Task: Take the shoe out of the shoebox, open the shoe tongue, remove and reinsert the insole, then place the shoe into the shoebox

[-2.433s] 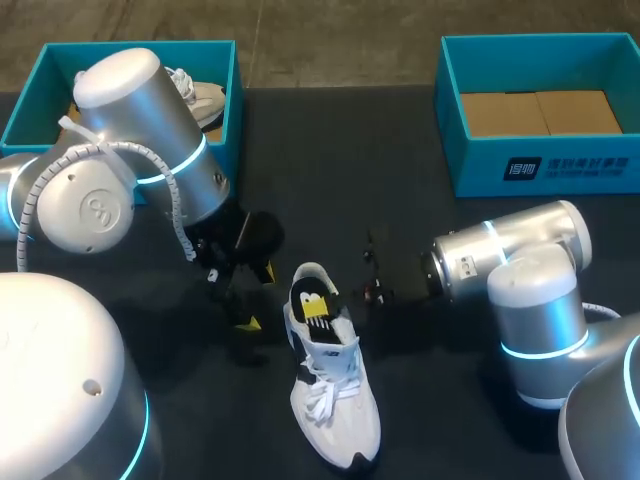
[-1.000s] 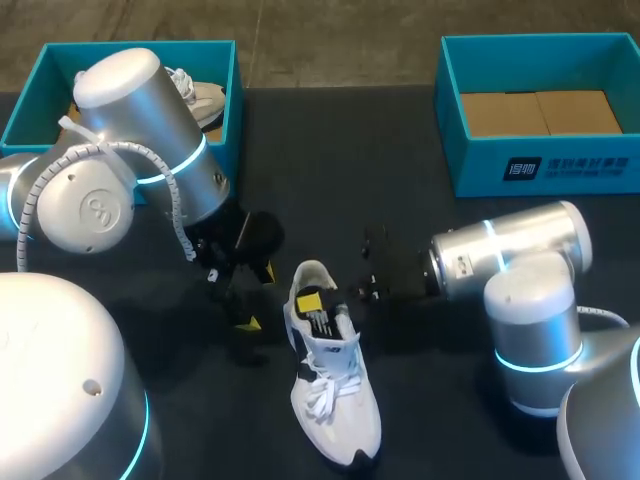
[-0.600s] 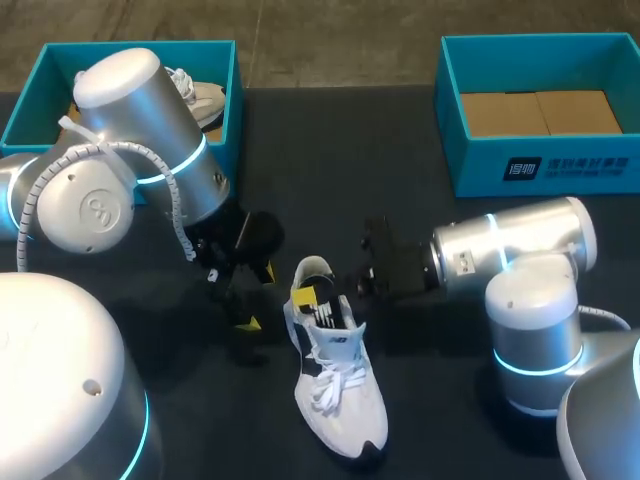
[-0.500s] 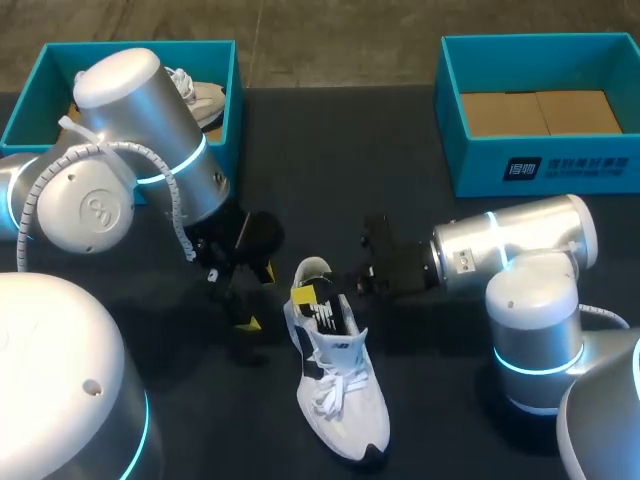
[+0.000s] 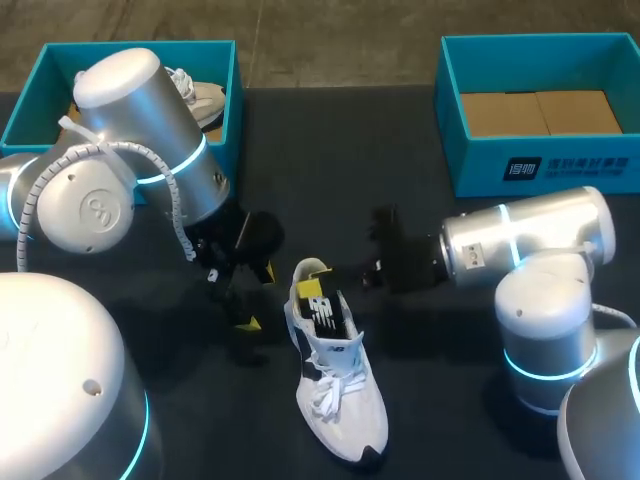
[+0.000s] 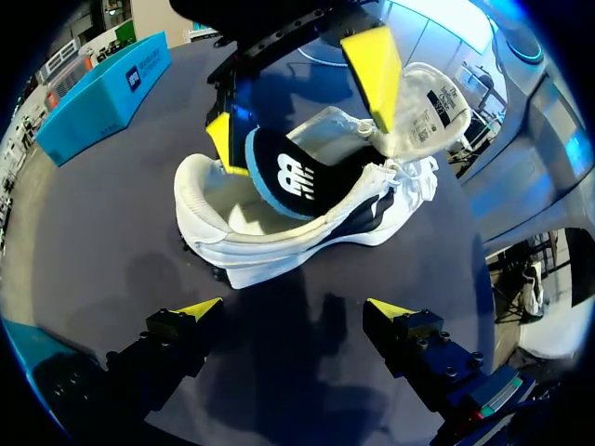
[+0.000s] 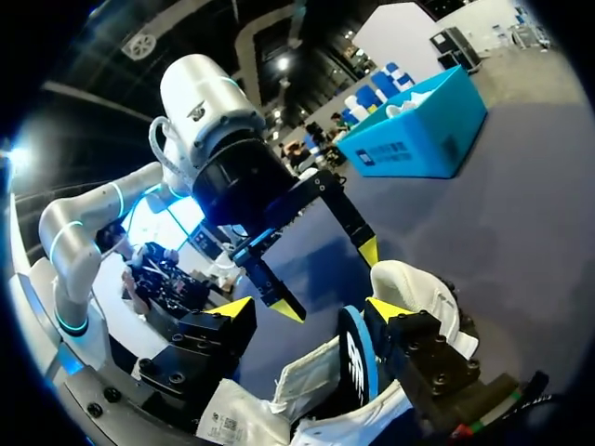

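Observation:
A white shoe [image 5: 338, 395] lies on the dark table, toe toward me. Its black insole [image 5: 322, 312] leans half out of the heel opening [image 6: 284, 172]. My right gripper [image 5: 335, 280] reaches over the heel from the right. It is open: the insole [image 7: 353, 358] stands between the fingers, against one [image 7: 386, 308] and apart from the other. My left gripper [image 5: 257, 297] hangs wide open just left of the shoe [image 6: 307, 218] and holds nothing [image 6: 296, 311]. The tongue [image 6: 423, 107] is folded back toward the toe.
A teal shoebox [image 5: 225, 70] at the back left holds a second white shoe [image 5: 200, 100]. Another teal shoebox [image 5: 545, 165] with a cardboard bottom stands at the back right. In each wrist view the other gripper faces it across the heel [image 6: 297, 100] [image 7: 325, 279].
My right gripper's fingers have spread apart from the insole, and its arm has drawn back a little to the right. The shoe's toe shifted slightly. The left arm kept still.

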